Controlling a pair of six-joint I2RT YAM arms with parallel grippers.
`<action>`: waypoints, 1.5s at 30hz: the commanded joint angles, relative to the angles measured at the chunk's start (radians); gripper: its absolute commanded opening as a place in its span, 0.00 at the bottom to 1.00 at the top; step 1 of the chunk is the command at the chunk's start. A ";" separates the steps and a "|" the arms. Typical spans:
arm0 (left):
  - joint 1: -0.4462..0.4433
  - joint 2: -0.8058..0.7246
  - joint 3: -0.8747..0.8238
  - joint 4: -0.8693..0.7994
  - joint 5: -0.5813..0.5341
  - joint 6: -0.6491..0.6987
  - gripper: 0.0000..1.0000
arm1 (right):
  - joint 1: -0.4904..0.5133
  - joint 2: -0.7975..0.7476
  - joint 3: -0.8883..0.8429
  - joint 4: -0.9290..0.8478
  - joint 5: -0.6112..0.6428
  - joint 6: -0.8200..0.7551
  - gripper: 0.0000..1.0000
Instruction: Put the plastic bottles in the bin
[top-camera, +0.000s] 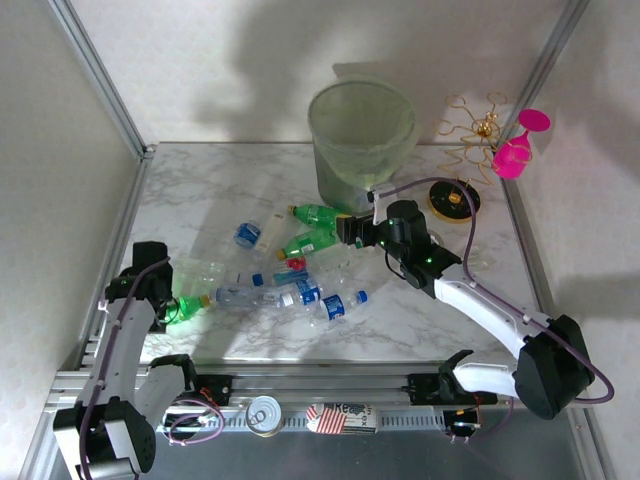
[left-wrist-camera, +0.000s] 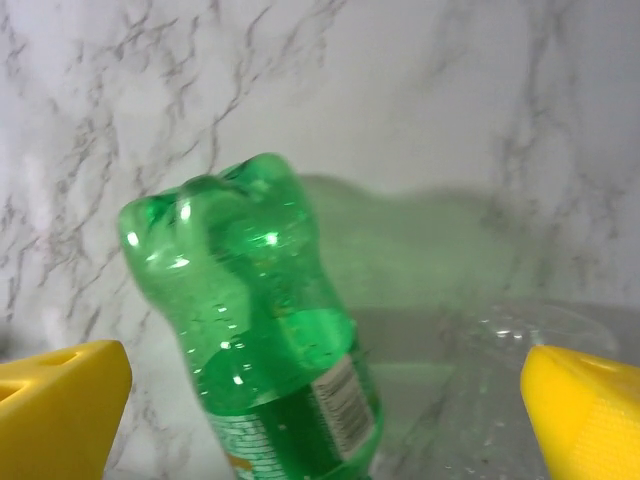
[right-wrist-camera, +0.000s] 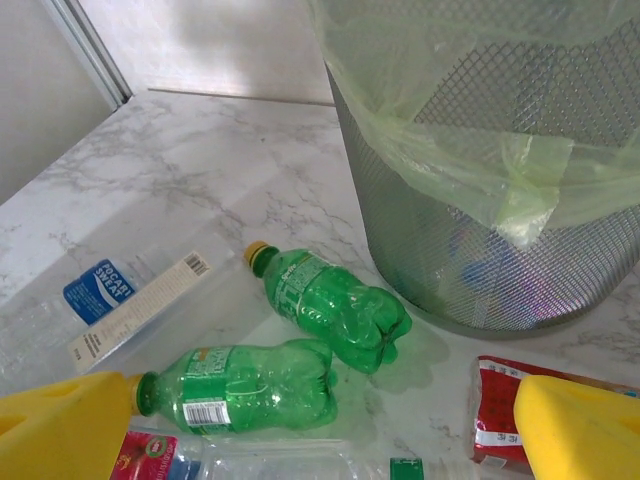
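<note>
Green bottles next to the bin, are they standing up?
No, one green bottle and the other both lie on their sides on the table near the bin.

The tall round metal mesh bin with a translucent pale green plastic liner (top-camera: 362, 140) stands at the white marble bench's (top-camera: 200, 180) far edge, right of centre. The small plastic bottles (top-camera: 297, 295) lie scattered before it, toward the left edge. A pink plastic goblet (top-camera: 515, 150) is by the far right corner.

A clear bottle (right-wrist-camera: 60, 310) bears a blue label (right-wrist-camera: 100, 288) that seems to read "POCARI SWEAT". The print on the green bottles (right-wrist-camera: 250, 385) is too small to read.
</note>
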 joint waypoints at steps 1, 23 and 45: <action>-0.010 -0.014 -0.047 -0.152 -0.007 -0.113 0.99 | 0.006 0.004 -0.019 0.043 -0.004 -0.002 0.99; -0.009 0.299 -0.153 0.293 0.038 -0.050 0.90 | 0.006 0.012 0.009 -0.020 -0.004 0.001 0.99; -0.068 -0.113 0.105 0.418 -0.127 0.113 0.47 | 0.006 0.049 0.010 0.041 -0.030 -0.002 0.99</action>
